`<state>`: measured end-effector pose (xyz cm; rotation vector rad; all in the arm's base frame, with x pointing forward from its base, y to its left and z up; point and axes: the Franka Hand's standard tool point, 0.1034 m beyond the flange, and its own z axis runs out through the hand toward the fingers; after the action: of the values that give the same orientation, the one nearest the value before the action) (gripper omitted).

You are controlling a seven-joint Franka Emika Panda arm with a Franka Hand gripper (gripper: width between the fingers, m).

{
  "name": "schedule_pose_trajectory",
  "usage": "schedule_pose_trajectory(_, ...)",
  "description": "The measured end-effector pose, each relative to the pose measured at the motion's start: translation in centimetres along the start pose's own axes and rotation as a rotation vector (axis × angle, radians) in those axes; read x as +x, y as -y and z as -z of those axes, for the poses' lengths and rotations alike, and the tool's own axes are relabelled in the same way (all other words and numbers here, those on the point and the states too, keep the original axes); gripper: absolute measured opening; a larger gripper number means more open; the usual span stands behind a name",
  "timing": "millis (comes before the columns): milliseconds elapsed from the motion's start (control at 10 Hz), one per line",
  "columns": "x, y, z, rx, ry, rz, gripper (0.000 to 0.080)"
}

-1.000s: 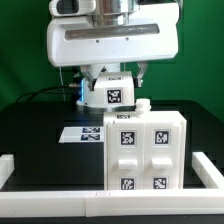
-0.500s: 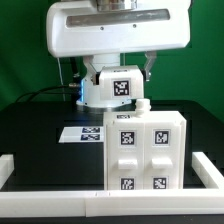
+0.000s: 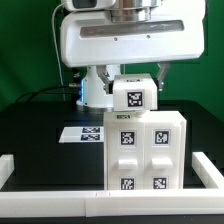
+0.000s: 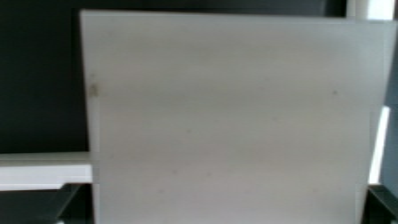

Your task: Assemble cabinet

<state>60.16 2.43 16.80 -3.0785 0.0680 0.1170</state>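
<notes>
Arm poised over cabinet body [image 3: 146, 152], hand [image 3: 131, 84] gripping tagged panel [image 3: 133, 96] (jaws spread wide)

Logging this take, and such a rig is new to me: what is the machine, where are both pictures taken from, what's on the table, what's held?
The big white machine is a robot arm with a two-finger gripper pointing down. One picture comes from a camera off the arm, facing the table; the other from a camera on the wrist. On the black table are the white cabinet body, a flat marker board and a low white rail. The gripper seems to hold a small tagged piece just above the body; up close, its plain face fills the wrist picture.
</notes>
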Motion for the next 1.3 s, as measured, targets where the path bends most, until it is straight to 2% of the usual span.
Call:
schedule_pose_trajectory(600,-0.4,0.9,-0.5,0.0,0.003,-0.019,0.056)
schedule_pose_trajectory(1300,-0.5,0.6,-1.4,-0.003,0.012,-0.022,0.056)
